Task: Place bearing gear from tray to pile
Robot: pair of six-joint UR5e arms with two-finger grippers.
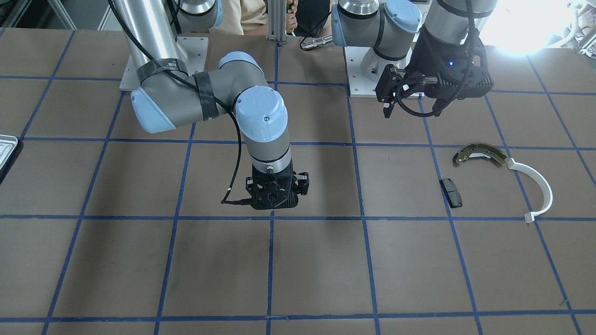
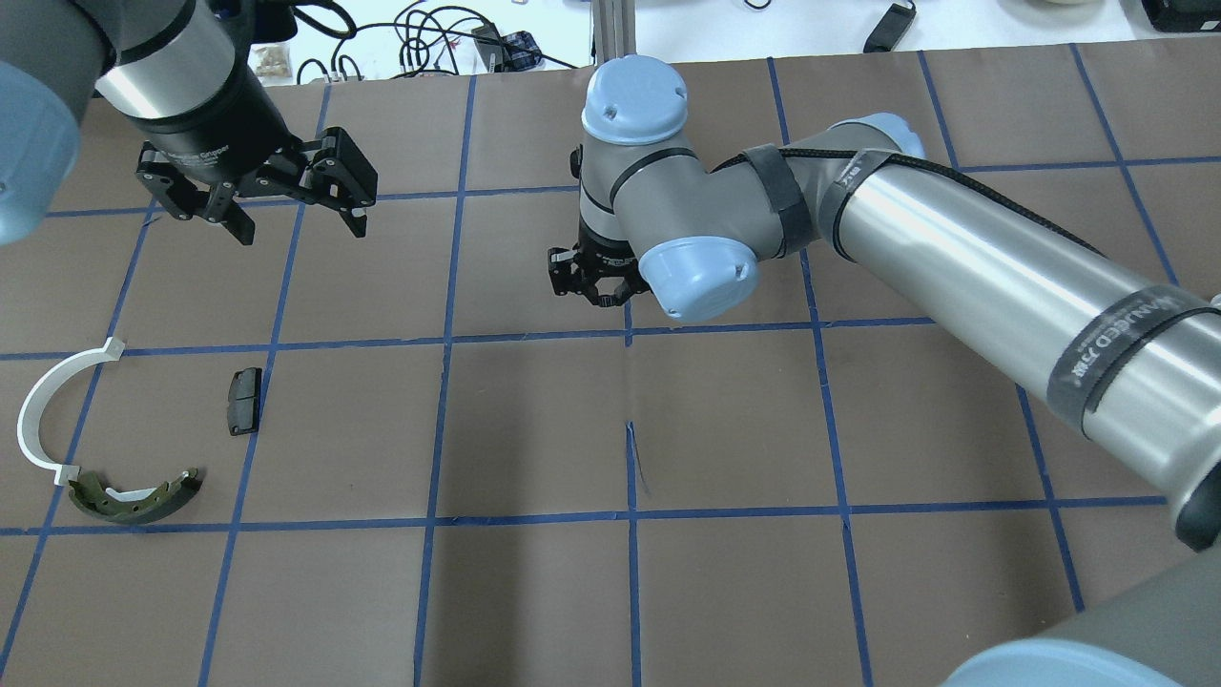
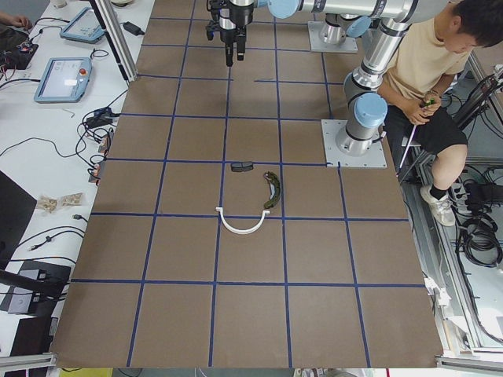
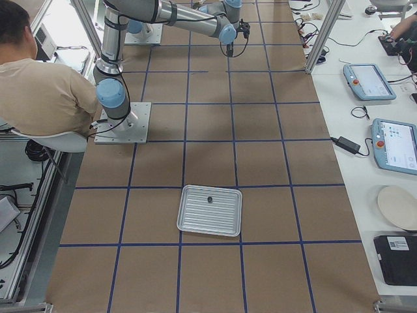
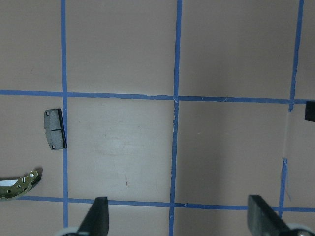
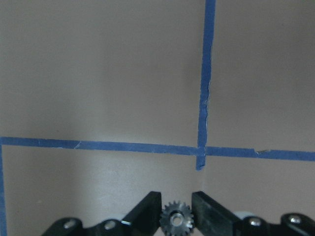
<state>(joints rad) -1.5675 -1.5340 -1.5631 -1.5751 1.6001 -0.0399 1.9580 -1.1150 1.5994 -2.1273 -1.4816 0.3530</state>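
Observation:
My right gripper [image 6: 176, 219] is shut on a small dark toothed bearing gear [image 6: 176, 222] and holds it above the middle of the table [image 2: 596, 281], near a blue tape crossing. It is hidden in the front view [image 1: 274, 195]. The silver ribbed tray [image 4: 195, 218] lies far off at the robot's right end, with one small dark part [image 4: 209, 199] on it. The pile lies on the robot's left: an olive brake shoe [image 2: 134, 498], a white plastic arc [image 2: 38, 410] and a black pad [image 2: 244, 401]. My left gripper [image 2: 296, 224] hangs open and empty above the table, beyond the pile.
The table is brown board with a blue tape grid. The arm bases [image 1: 163, 65] stand at the robot's side. A seated person [image 3: 428, 71] is by the table edge. Tablets [image 4: 391, 140] and cables lie on the side bench.

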